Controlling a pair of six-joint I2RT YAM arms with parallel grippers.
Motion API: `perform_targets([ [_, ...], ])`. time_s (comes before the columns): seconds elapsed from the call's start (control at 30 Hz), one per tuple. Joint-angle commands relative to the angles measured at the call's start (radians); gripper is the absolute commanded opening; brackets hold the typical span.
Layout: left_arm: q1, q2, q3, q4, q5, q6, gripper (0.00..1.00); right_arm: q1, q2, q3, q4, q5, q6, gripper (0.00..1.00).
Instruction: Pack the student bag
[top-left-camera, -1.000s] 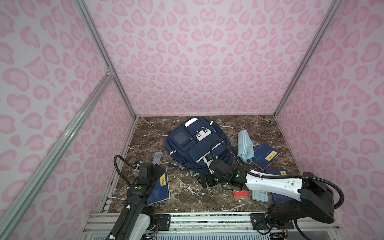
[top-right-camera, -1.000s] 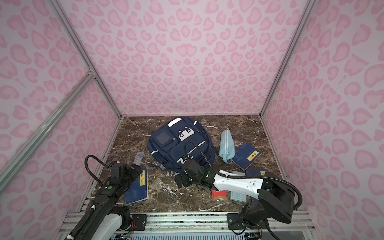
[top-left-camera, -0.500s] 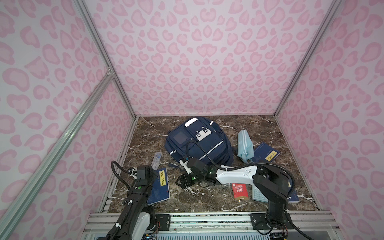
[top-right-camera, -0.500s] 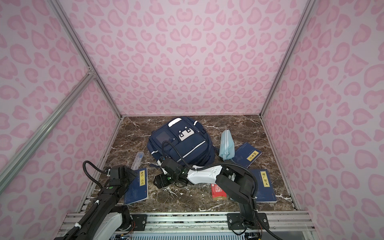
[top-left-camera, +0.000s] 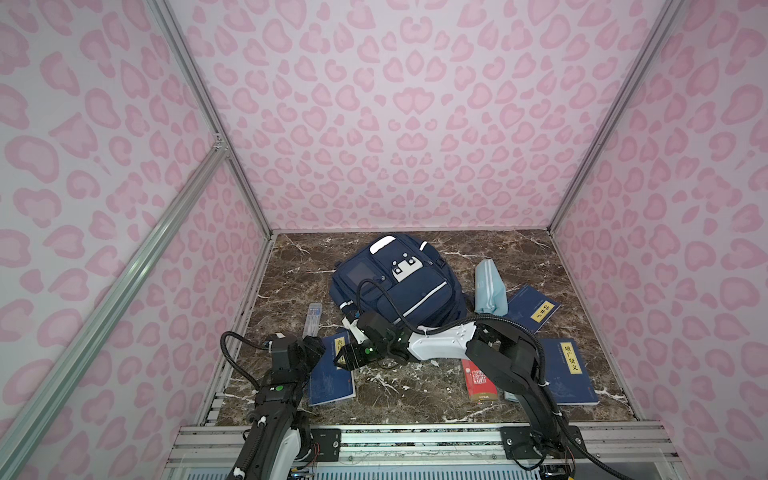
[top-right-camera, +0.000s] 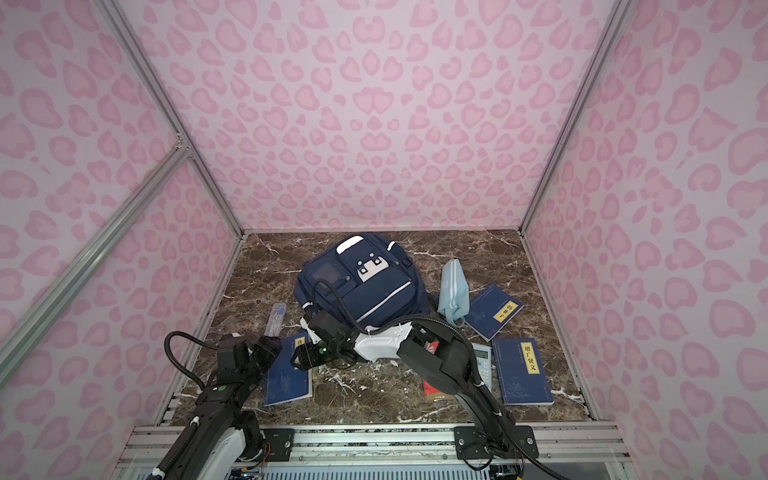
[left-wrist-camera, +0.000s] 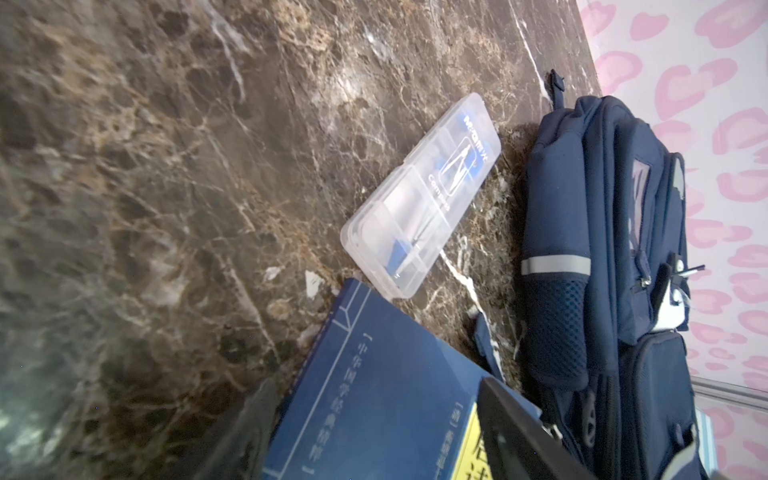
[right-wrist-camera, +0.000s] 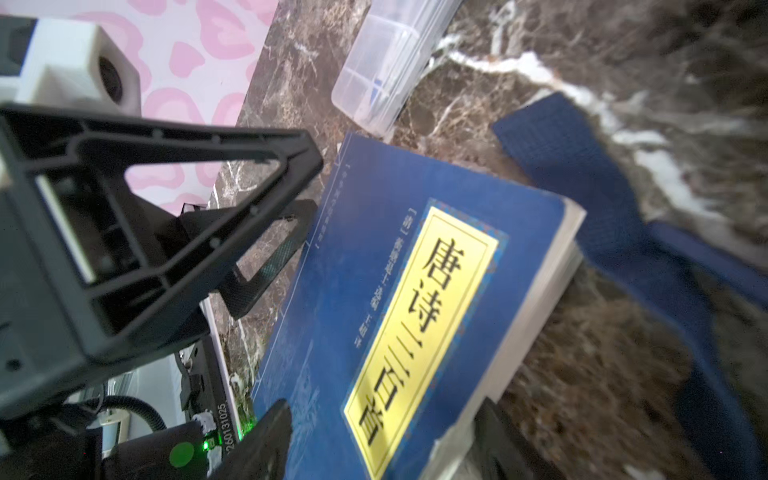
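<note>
Right wrist view: right gripper gapes over blue book; left gripper likewise parted — student bag beyond.

I read 唐诗三百首 on the yellow label of the navy-blue paperback book, Compass in white on the clear oblong plastic case, 增广贤文 on the yellow label of a second navy-blue book, 260131025 on a white sticker on my left arm
</note>
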Motion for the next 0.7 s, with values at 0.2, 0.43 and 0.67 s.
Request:
perform_targets([
  [0.2, -0.003, -0.024, -0.009, -0.122, 0.104, -0.018, 0.78, -0.020, -0.032, -0.081, 0.010, 0.030, 0.069, 0.37],
  [0.43, -0.004, -0.036, -0.009, -0.125, 0.104, -0.016, 0.77, -0.021, -0.034, -0.076, 0.032, 0.018, 0.063, 0.08],
  [0.67, -0.003, -0.026, -0.012, -0.114, 0.118, -0.017, 0.78, -0.018, -0.020, -0.065, 0.073, -0.024, 0.082, 0.29],
])
